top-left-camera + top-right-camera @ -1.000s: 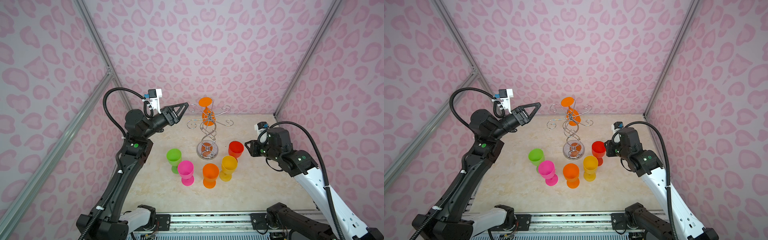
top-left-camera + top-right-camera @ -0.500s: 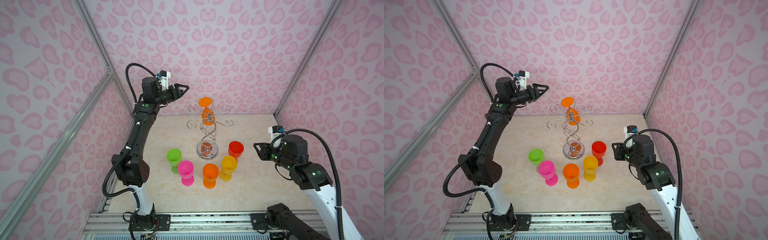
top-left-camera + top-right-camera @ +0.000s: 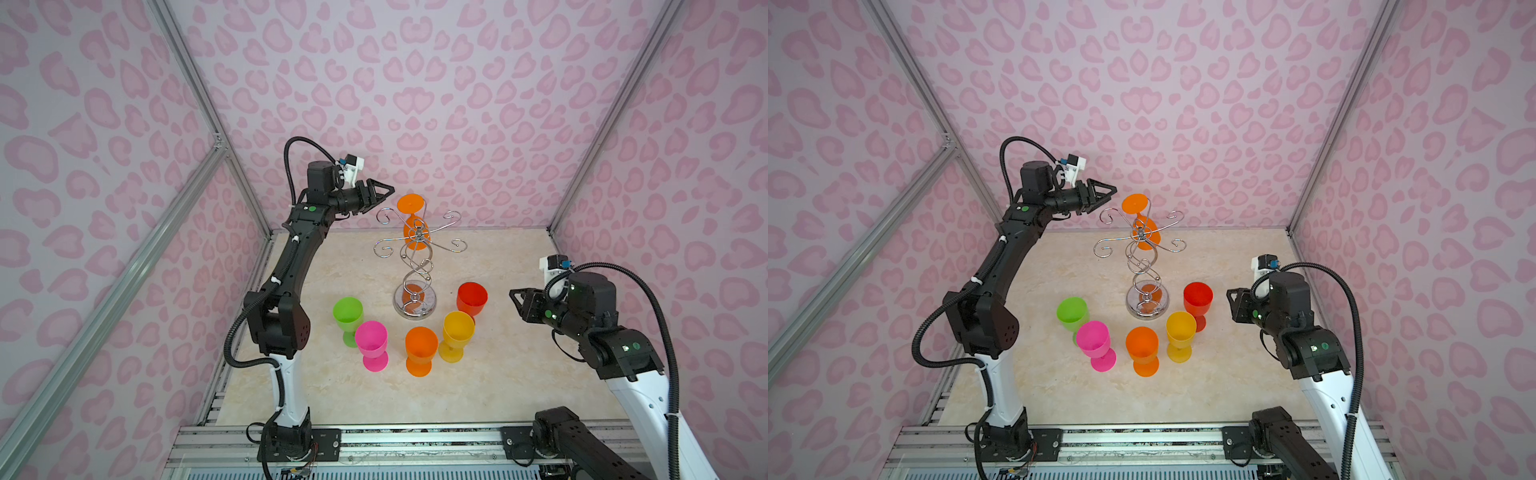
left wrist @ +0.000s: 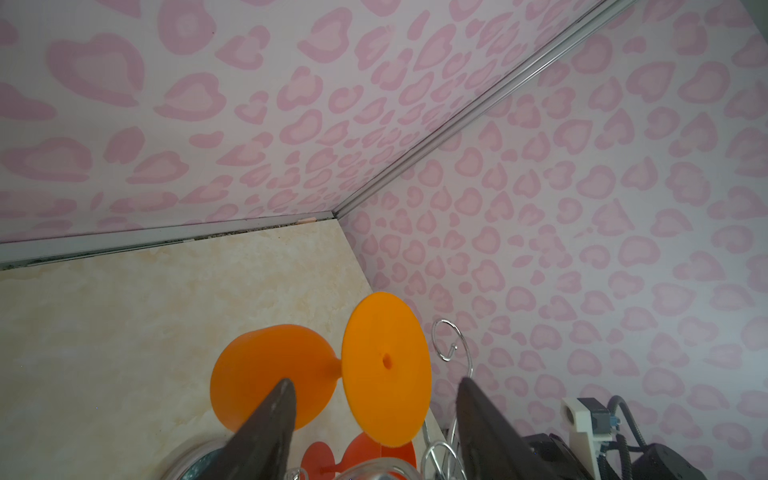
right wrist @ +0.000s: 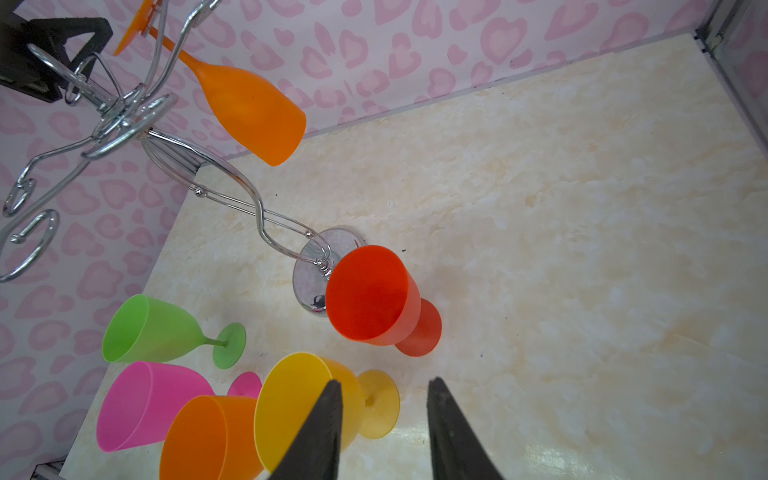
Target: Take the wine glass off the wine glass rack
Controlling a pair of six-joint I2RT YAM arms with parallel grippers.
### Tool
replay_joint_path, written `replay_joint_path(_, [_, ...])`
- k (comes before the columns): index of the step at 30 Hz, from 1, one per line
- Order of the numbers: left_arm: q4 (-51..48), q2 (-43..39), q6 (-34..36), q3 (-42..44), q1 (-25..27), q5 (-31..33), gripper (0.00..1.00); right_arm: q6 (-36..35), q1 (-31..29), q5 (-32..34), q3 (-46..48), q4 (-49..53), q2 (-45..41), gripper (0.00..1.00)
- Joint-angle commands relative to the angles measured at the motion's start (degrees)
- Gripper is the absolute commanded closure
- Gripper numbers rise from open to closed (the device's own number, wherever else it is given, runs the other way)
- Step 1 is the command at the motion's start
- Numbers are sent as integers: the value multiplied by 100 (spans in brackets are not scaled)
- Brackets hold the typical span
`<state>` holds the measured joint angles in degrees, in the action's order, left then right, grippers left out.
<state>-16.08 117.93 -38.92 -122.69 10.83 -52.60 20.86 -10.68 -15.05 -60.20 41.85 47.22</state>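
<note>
Aiming at the orange wine glass point(image 3: 410, 204), hung upside down on the far side of the wine glass rack point(image 3: 415, 305): flat foot caught up in one curled wire arm, bowl dangling below, well clear of the desk point(image 3: 519, 395). Runs foot-high to bowl-low along its length, near enough plumb and roughly parallel to the rack's twisted stem.

Lies just ahead of the left fingers point(image 3: 384, 188), at about their height. From the left wrist view, sits with the round foot framed in the gap between them and the bowl partly behind one. Apart from both, as far as can be told.

Spread wide on the left, pinching nothing. Seemingly spread along the glass's length rather than across it, so probably needing a wrist roll before closing on the thin stem under the foot.

Plainly nearer on the left. On the right, parked well above the desk and well apart from the rack, near the red glass point(image 3: 471, 297) and yellow glass point(image 3: 457, 328) standing on the desk. Parted as well for the right fingers point(image 3: 518, 298), with nothing between.

Likely calls for lifting, then sliding outward along the wire to clear the curl. Risks dragging the rack if pulled sideways.
</note>
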Motion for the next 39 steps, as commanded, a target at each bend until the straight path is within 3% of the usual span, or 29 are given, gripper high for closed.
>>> replay_joint_path(1, [14, 114, 173, 9, 50, -162, 36, 52, 14, -91, 40, -89, 2, 64])
replay_joint_path(10, [5, 282, 203, 27, 139, -223, 38, 65, 71, -122, 62, -95, -3, 64])
replay_joint_path(31, [300, 437, -142, -153, 183, -532, 59, 71, 167, -310, 202, -341, 173, 64])
replay_joint_path(39, [283, 682, -90, -473, 123, -881, 62, 76, 241, -402, 338, -405, 169, 65])
